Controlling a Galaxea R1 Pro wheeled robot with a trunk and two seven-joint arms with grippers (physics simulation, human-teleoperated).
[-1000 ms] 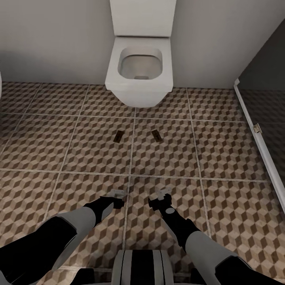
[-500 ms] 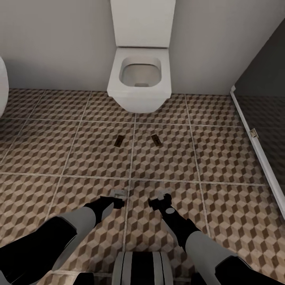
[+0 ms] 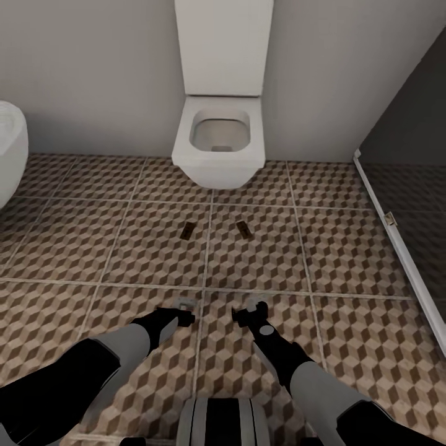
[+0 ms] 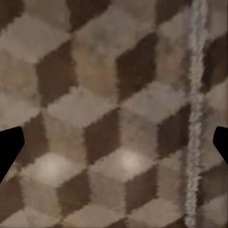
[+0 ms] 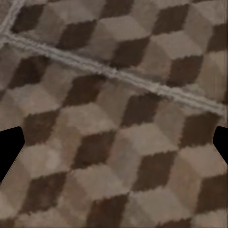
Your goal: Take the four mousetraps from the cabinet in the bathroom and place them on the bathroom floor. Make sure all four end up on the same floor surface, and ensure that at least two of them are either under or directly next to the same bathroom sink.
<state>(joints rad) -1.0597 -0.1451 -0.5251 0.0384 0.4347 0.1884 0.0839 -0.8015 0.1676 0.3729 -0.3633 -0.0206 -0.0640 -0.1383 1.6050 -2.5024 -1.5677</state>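
Two mousetraps lie flat on the cube-patterned bathroom floor (image 3: pixel 347 248), a little in front of the toilet: one to the left (image 3: pixel 188 230) and one to the right (image 3: pixel 244 228). Both are small brown boards. My left gripper (image 3: pixel 186 308) and right gripper (image 3: pixel 251 308) hang low over the tiles, nearer to me than the traps. Each is open with nothing between its fingers. In the wrist views the dark fingertips (image 4: pixel 9 147) (image 5: pixel 9 147) stand wide apart over bare floor tiles. The cabinet is out of view.
A white wall-hung toilet (image 3: pixel 218 139) stands against the far wall, straight ahead. A rounded white sink edge (image 3: pixel 9 152) shows at the left. At the right, a dark glass panel with a white frame (image 3: pixel 396 235) runs along the floor.
The whole picture has shifted: the toilet and traps sit lower and smaller, and more of the sink shows, so the camera has moved. Both arms keep their pose and the traps lie unmoved.
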